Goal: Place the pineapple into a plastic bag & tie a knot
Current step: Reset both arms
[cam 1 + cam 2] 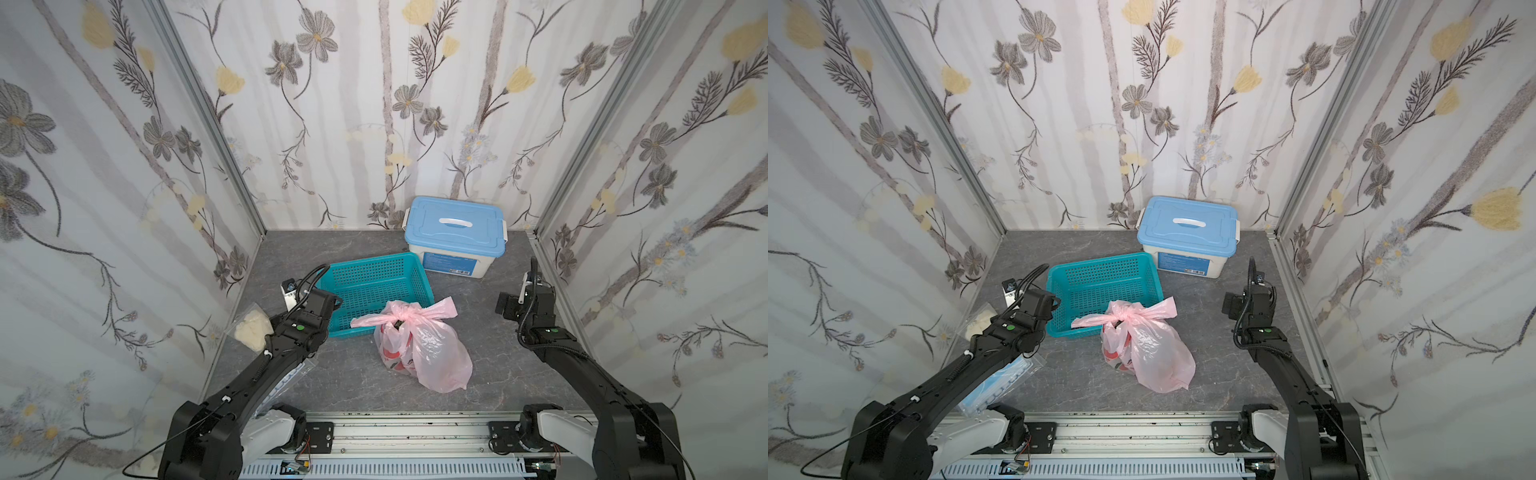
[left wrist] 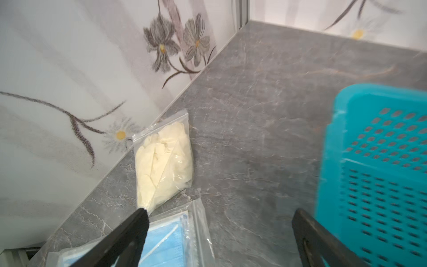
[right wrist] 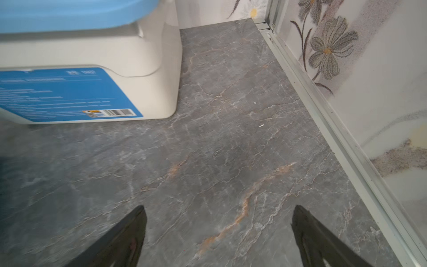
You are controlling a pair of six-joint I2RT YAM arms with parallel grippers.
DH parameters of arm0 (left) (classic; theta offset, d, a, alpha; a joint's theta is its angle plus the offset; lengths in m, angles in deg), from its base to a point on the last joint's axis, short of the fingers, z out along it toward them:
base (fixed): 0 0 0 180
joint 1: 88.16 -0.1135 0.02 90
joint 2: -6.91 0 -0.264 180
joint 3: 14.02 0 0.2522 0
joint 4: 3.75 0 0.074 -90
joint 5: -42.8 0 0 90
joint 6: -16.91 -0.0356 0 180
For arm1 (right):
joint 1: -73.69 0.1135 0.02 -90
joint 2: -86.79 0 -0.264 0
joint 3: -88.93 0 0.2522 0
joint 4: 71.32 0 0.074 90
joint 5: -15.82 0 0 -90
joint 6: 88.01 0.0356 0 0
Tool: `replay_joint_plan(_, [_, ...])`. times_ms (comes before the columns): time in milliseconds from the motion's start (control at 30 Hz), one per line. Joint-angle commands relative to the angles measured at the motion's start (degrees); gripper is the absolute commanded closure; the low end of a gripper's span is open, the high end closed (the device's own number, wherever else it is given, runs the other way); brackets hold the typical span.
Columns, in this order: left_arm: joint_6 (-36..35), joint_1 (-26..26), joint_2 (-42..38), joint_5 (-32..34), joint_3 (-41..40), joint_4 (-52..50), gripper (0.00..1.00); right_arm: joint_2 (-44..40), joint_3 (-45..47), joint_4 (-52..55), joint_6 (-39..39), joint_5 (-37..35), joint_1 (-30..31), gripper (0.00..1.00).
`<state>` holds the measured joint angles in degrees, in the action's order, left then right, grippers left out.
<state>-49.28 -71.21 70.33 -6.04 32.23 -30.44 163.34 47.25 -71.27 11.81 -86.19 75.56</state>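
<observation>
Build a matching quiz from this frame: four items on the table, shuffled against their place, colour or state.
1 plastic bag
2 basket
3 storage box
4 pouch of white lumps

A by the back wall, blue lid on
B pink, handles tied in a knot
C by the left wall
D teal, perforated

Pairs: 1-B, 2-D, 3-A, 4-C
</observation>
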Motion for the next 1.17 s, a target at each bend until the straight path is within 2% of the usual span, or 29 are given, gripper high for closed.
replay_joint_plan(0, [-18.0, -5.1, 0.2, -15.1, -8.2, 33.9, 0.0, 4.7, 5.3, -36.9, -7.9, 3.7, -0.5, 0.02])
replay_joint_plan(67, [-21.0, -7.4, 2.7, -22.8, -12.1, 43.9, 0.0, 8.3, 7.0, -42.4, -7.7, 4.5, -0.8, 0.03])
replay_joint_plan(100, [-23.0, -8.2, 4.9, -25.5, -12.8, 46.5, 0.0, 8.4, 9.1, -46.5, -8.3, 6.7, -1.0, 0.02])
replay_joint_plan(133, [-24.6, -8.9, 7.1, -28.1, -13.4, 48.9, 0.0, 6.9, 9.9, -45.4, -8.3, 8.5, -1.5, 0.02])
replay_joint_plan(233, [-27.5, -12.2, 12.9, -36.9, -12.6, 54.5, 0.0, 9.1, 15.8, -58.3, -7.4, 15.7, -4.6, 0.0])
replay_joint_plan(300, [-27.0, -14.4, 17.0, -41.0, -10.1, 55.4, 0.0, 8.2, 14.7, -54.4, -7.4, 15.6, -4.6, 0.0])
replay_joint_plan(333, [-25.9, -15.7, 20.1, -43.2, -9.6, 57.4, 0.0, 9.0, 15.4, -57.3, -7.1, 15.7, -4.6, 0.0])
replay_joint_plan(400, [-24.8, -15.9, 26.5, -40.5, -10.1, 64.9, 0.0, 8.5, 15.1, -55.6, -7.2, 15.7, -4.6, 0.0])
replay_joint_plan(433, [-22.2, -16.7, 25.6, -37.1, -9.5, 62.4, 0.0, 8.8, 15.3, -56.7, -7.1, 15.9, -4.8, 0.0])
replay_joint_plan(500, [-22.6, -16.1, 26.3, -34.6, -10.0, 64.3, 0.0, 8.7, 15.2, -56.3, -7.1, 16.0, -4.8, 0.0])
replay_joint_plan(1133, [-22.4, -16.4, 25.8, -36.1, -9.7, 63.1, 0.0, 8.2, 15.2, -55.9, -7.8, 14.1, -3.8, 0.0])
